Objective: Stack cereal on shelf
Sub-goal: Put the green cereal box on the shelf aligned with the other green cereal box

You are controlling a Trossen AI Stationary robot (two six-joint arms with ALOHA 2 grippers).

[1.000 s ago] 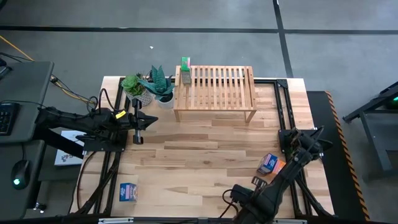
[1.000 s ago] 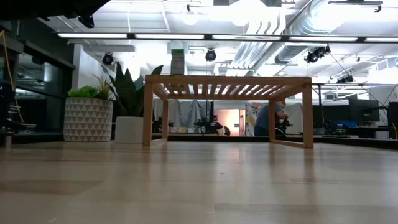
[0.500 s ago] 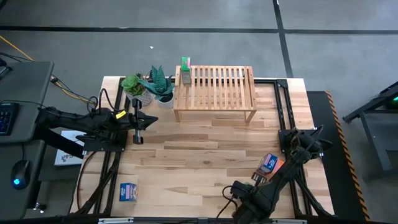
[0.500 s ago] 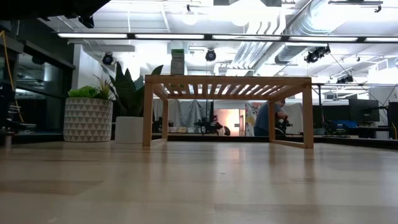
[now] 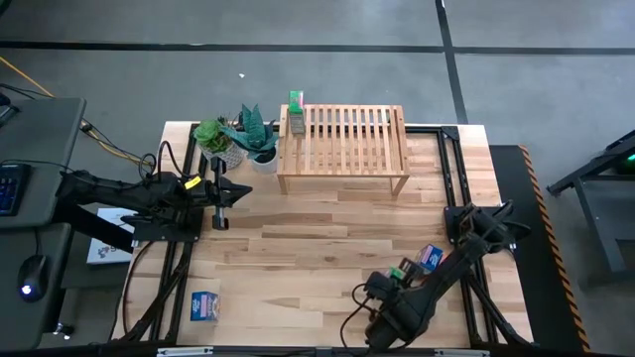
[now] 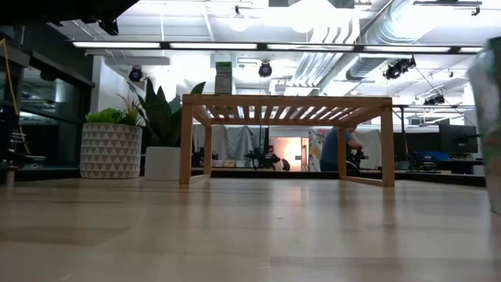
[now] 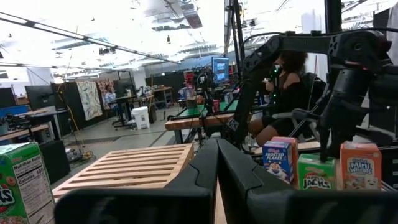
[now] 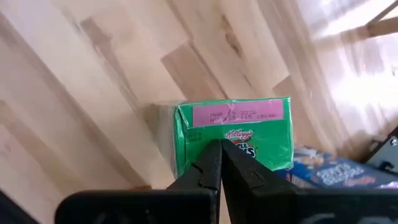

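Observation:
My right gripper [image 8: 219, 146] is shut at the table's near right [image 5: 389, 283], its fingertips above an upright green cereal box [image 8: 233, 140]. That box [image 5: 405, 270] stands next to a blue box [image 5: 429, 256] and an orange box [image 7: 360, 165]. Another green box [image 5: 295, 111] stands on the left end of the wooden shelf [image 5: 342, 139]. Another blue box [image 5: 205, 306] lies at the near left. My left gripper [image 5: 241, 192] is shut and empty at the table's left, in front of the plants. My right gripper's shut fingertips are over the green box's top end, slanting down from above. I cannot tell whether they touch it. The box stands upright on the table.
Two potted plants [image 5: 236, 139] stand left of the shelf. The wide middle of the tabletop [image 5: 327, 233] is bare wood. A person [image 7: 283, 93] sits beyond the table's right side. A blurred pale-green shape [image 6: 489, 117] shows at the low view's right edge.
My right arm has swung away from the table's near edge. The green box now shows beside the blue one in the high view. A blurred pale-green shape has come into the low view at its right edge.

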